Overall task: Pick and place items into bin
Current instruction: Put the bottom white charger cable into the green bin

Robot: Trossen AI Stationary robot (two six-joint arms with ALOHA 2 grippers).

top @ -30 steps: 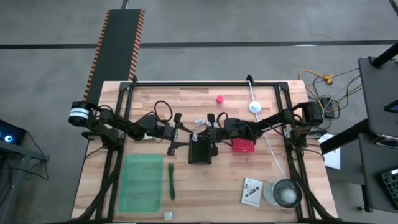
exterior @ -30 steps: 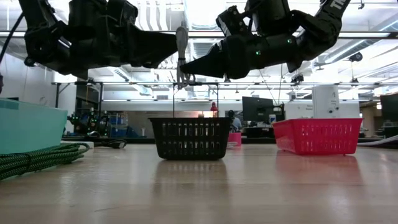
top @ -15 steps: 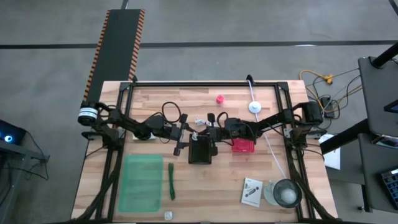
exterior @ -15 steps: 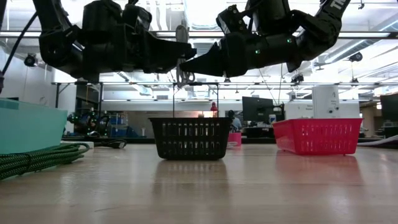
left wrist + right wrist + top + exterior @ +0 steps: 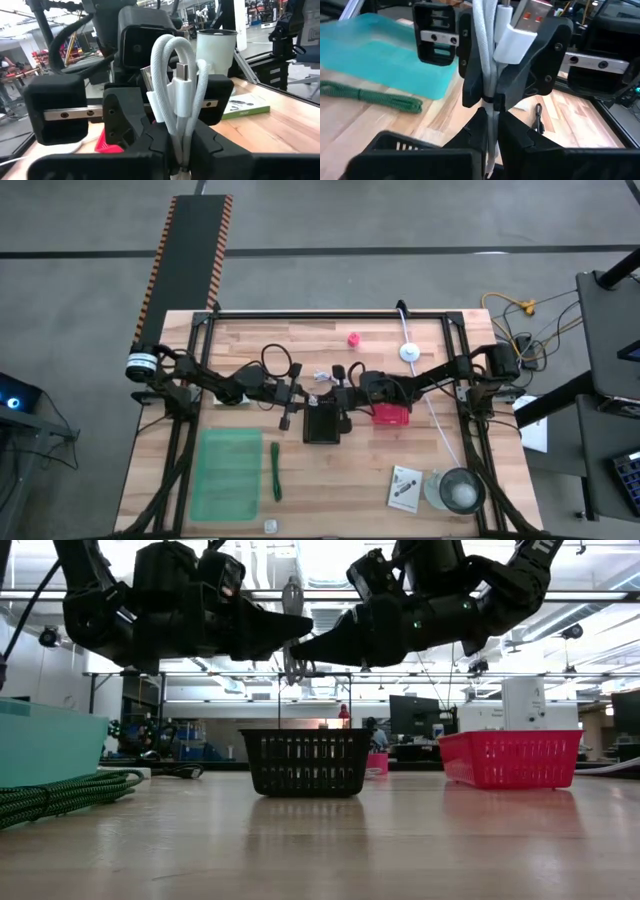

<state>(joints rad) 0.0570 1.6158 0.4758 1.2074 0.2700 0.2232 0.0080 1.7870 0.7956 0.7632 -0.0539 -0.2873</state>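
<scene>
The coiled white cable (image 5: pixel 313 395) hangs in the air between my two grippers, just past the far rim of the black basket (image 5: pixel 322 426). My left gripper (image 5: pixel 303 394) reaches it from the left and my right gripper (image 5: pixel 323 394) from the right, and both are shut on it. In the low view the cable (image 5: pixel 292 635) stands upright between the two sets of fingertips. The green strip (image 5: pixel 275 471), white printed card (image 5: pixel 404 487), tiny red knob (image 5: pixel 353 338), thin black cable (image 5: pixel 340 370) and small metal piece (image 5: pixel 270 526) lie on the table. My left gripper pinches the bundled strands of the coil (image 5: pixel 179 142) between its two fingers, coming level from the table's left. The loops and a plug (image 5: pixel 184 75) stand past the fingers; the cable is upright and clear of the table. My right gripper pinches the same bundle (image 5: pixel 490 117) between its two fingers, level from the table's right, right beside the left gripper's fingers (image 5: pixel 472 75). The cable runs upright across the fingers, clear of the table.
A red basket (image 5: pixel 391 415) stands right of the black one. A teal lidded bin (image 5: pixel 225 473) is at the near left. A round clear container (image 5: pixel 460 490) stands at the near right. A white disc (image 5: pixel 409 351) on a cord lies at the far right.
My left gripper has moved toward the table's right edge up to the white cable and has shut on it. My right gripper has kept still with the cable, which stays upright in the air.
</scene>
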